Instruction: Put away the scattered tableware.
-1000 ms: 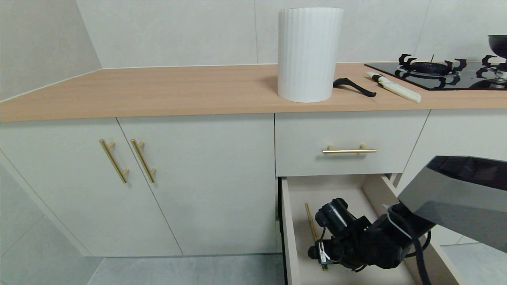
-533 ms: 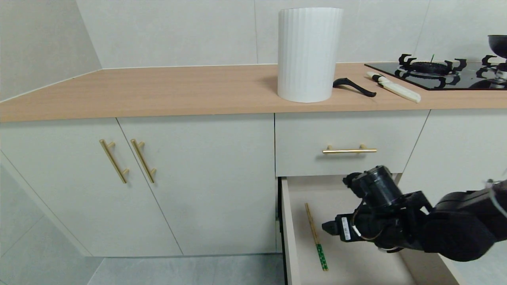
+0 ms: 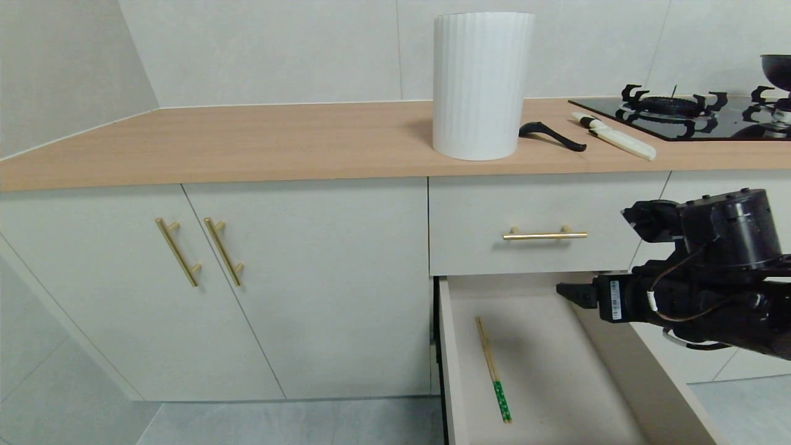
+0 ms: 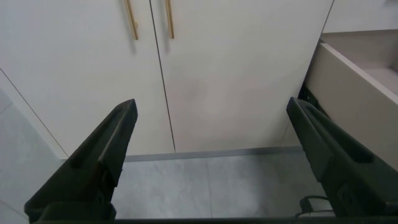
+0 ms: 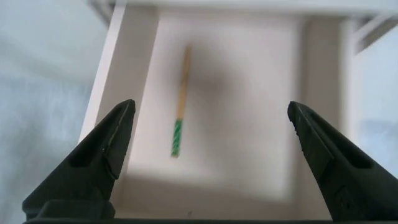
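Hanging over the right wall of the open drawer [image 3: 450, 371], the right claw [image 5: 210, 111] has its fingers spread wide, nothing held. Looks down into the drawer.

Chopsticks [image 3: 492, 371]: wooden, green ends, lying together flat on the drawer floor near its left wall, green ends toward the front. Well apart from the right claw.

Left claw [image 4: 211, 106]: fully spread too, empty, low in front of the cabinet doors [image 4: 205, 74], the drawer's side just off to one edge.

On the counter [image 3: 247, 142]: tall white ribbed canister [image 3: 481, 86]; just right of it a black utensil [image 3: 552, 136], then a white knife [image 3: 615, 137] beside the hob [image 3: 673, 114]. Neither touches the canister.

Upper drawer [image 3: 544, 210] closed, gold handle.
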